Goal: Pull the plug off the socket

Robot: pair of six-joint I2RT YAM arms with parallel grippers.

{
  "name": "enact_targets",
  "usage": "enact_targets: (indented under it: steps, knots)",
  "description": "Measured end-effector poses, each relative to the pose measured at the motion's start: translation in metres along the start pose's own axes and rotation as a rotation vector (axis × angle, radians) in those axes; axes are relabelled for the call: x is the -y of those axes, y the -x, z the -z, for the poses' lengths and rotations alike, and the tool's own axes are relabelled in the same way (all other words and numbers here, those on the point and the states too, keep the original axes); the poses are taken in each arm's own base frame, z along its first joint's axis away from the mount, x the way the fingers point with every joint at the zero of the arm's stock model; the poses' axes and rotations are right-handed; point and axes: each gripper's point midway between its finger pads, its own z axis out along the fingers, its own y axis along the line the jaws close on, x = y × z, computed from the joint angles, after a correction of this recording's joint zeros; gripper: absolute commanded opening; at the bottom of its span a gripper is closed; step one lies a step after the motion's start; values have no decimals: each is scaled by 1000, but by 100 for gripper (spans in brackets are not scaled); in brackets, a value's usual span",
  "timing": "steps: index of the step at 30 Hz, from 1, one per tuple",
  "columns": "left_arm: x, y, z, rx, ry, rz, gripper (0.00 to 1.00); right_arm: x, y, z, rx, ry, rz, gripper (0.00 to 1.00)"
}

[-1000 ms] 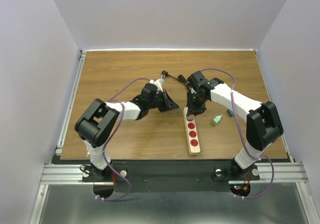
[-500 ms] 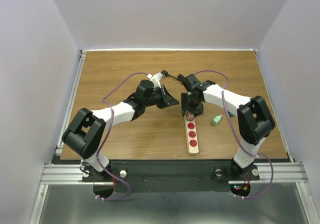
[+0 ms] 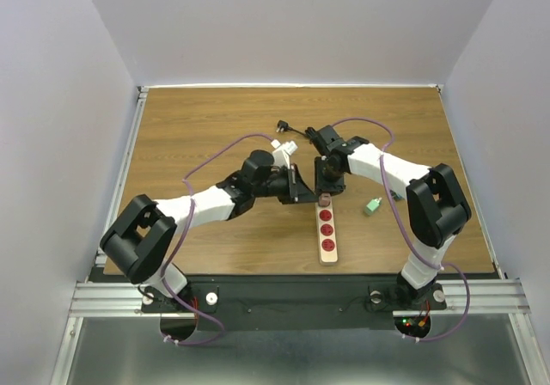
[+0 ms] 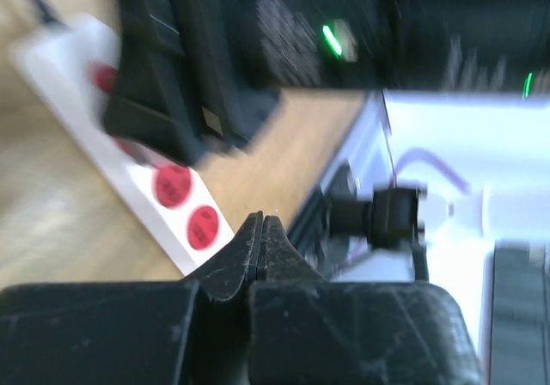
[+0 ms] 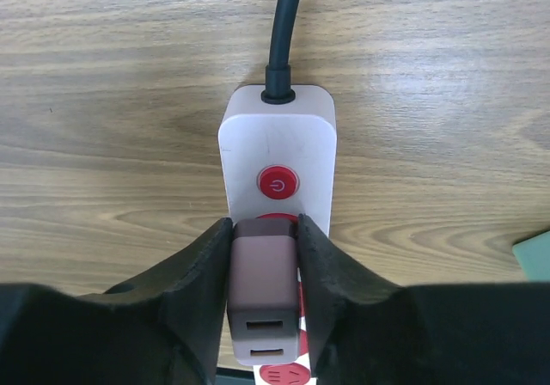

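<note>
The socket [image 5: 277,149] is laid with its long axis running straight out ahead of the right gripper [image 5: 263,227], its cord [image 5: 288,24] end pointed away past the fingertips. One brown plug [image 5: 262,286], seated in the strip, is clamped between those fingers [image 5: 202,269]. Three red outlets [image 3: 326,229] are seen uncovered. The left gripper [image 4: 262,223] is pressed shut on nothing, with the strip ahead and left of its tips.

Left wrist view motion-blurred; socket [image 4: 172,187] partly behind dark shape [image 4: 172,67], too smeared to ID. Right wrist view: socket's near end cut off at btm edge, green item [image 5: 534,258] clipped at rt edge.
</note>
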Motion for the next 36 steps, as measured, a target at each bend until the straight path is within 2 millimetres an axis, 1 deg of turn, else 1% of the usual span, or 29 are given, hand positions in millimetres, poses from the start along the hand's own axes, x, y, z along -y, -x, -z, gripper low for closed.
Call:
enact_targets:
  steps: [1, 2, 4, 5, 8, 9, 12, 15, 17, 24, 30, 31, 32, 34, 36]
  knots:
    - [3, -5, -1, -18, -10, -8, 0, 0, 0, 0, -1, 0, 1, 48]
    - [8, -19, -4, -68, -35, -27, 0, -1, 0, 0, 0, 1, -2, 49]
    - [10, -34, -9, -119, -51, -40, 0, -1, -1, 0, -1, 1, 0, 50]
    - [8, -45, -14, -159, -57, -46, 0, -1, -2, 0, -4, -1, 1, 50]
    - [-1, -66, -23, -237, -56, -48, 0, -1, -3, 2, -10, -4, 2, 50]
    - [-5, -69, -25, -247, -52, -48, 0, -1, -3, 3, -12, -4, 2, 49]
    - [-17, -78, -28, -284, -38, -50, 0, -8, -2, 8, -9, 6, 14, 37]
    - [-27, -84, -32, -300, -26, -58, 0, -10, -3, 10, -15, 9, 21, 34]
    - [-35, -86, -35, -307, -21, -69, 0, -11, -5, 10, -22, 9, 16, 34]
    - [-39, -79, -46, -279, -50, -107, 0, -8, -4, 10, -27, 2, -16, 36]
    - [-43, -68, -65, -234, -94, -138, 0, -6, -3, 8, -37, 2, -57, 35]
    - [-44, -68, -66, -233, -109, -143, 0, -5, -3, 9, -39, 1, -60, 30]
    - [-44, -67, -68, -231, -122, -150, 0, -5, -2, 8, -39, 0, -60, 21]
    - [-47, -67, -71, -228, -146, -163, 0, -4, -1, 8, -43, -4, -60, 0]
    - [-49, -67, -73, -225, -170, -181, 0, -4, -1, 8, -44, -8, -57, 1]
